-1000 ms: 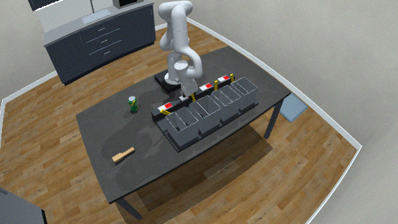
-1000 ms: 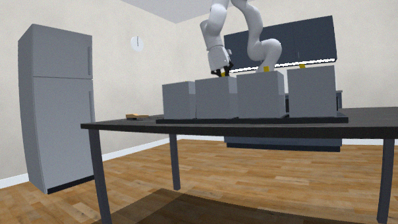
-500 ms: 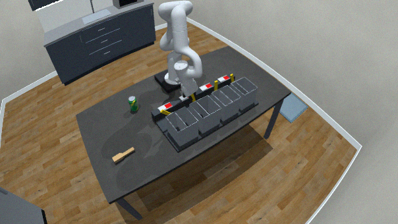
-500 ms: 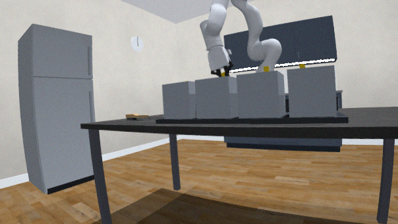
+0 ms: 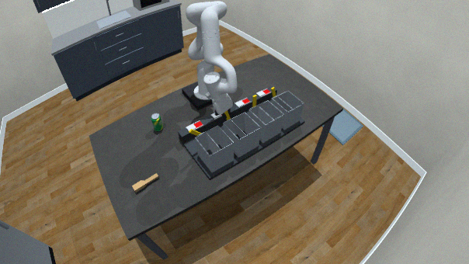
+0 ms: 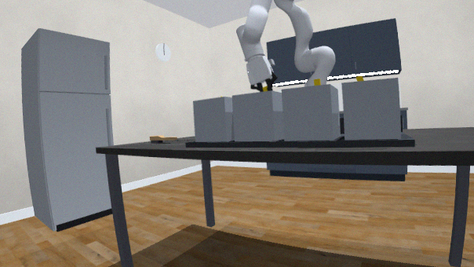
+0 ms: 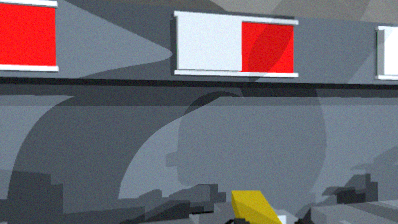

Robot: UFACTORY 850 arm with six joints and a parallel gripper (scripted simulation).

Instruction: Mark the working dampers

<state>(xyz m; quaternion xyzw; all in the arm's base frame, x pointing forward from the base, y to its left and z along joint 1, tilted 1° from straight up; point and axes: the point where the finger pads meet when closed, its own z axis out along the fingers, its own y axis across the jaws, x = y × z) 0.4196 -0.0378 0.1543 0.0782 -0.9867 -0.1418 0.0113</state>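
Observation:
Four grey box dampers stand in a row on a dark base (image 5: 248, 132), each with a yellow lever on its shaft and a status slider behind it. My gripper (image 5: 225, 112) is at the second damper from the left (image 5: 244, 136) and is shut on its yellow lever (image 6: 265, 89), which also shows at the bottom of the wrist view (image 7: 255, 206). The wrist view shows this damper's slider (image 7: 235, 47) with its white cover on the left half and red showing on the right. The other sliders (image 5: 195, 125) (image 5: 243, 102) (image 5: 263, 92) show red.
A green can (image 5: 157, 122) stands on the table left of the dampers. A wooden block (image 5: 145, 182) lies near the front left. The arm's base (image 5: 199, 95) sits behind the slider row. A fridge (image 6: 67, 126) stands off the table.

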